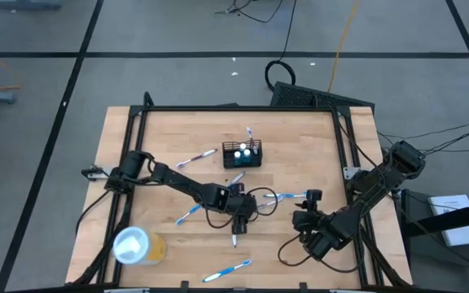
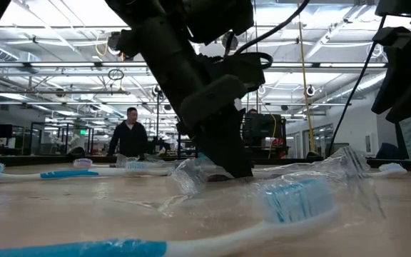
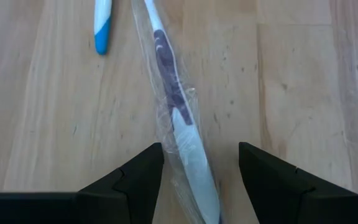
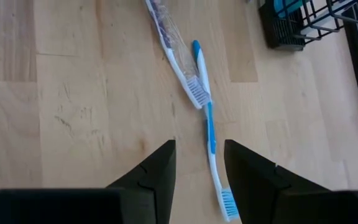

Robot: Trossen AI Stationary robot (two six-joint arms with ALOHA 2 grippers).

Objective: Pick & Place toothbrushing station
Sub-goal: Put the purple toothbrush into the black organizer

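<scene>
1. In the centre and lower part of the high view, a wooden table [image 1: 300, 142] carries two dark arms, a black wire-mesh station, several loose toothbrushes and a yellow cup.
2. Left arm [image 1: 173, 181] reaches from the table's left edge toward the middle. Right arm [image 1: 365, 195] comes in from the right edge and waits near the front right.
3. Yellow cup [image 1: 137, 246] with a white lid lies at the front left, well apart from the work.
4. Station [image 1: 243, 155] stands upright toward the back of the table, near centre, with items already in its compartments.
5. Left gripper [image 3: 199, 168] hovers low over a toothbrush in clear wrap [image 3: 178, 112]; its fingers [image 3: 135, 180] are spread, one on each side of the handle, not yet touching it.
6. Right gripper [image 4: 199, 163] holds nothing; its fingers are parted over bare wood, with two crossed toothbrushes [image 4: 205, 112] just ahead.
7. Judged step: picking up the wrapped brush for the station. To do it well, lower until the tips nearly meet the wood, keep the handle centred between them, and close across the handle itself. The slick wrap could let the brush slide or twist, so lift slowly and straight up.
</scene>
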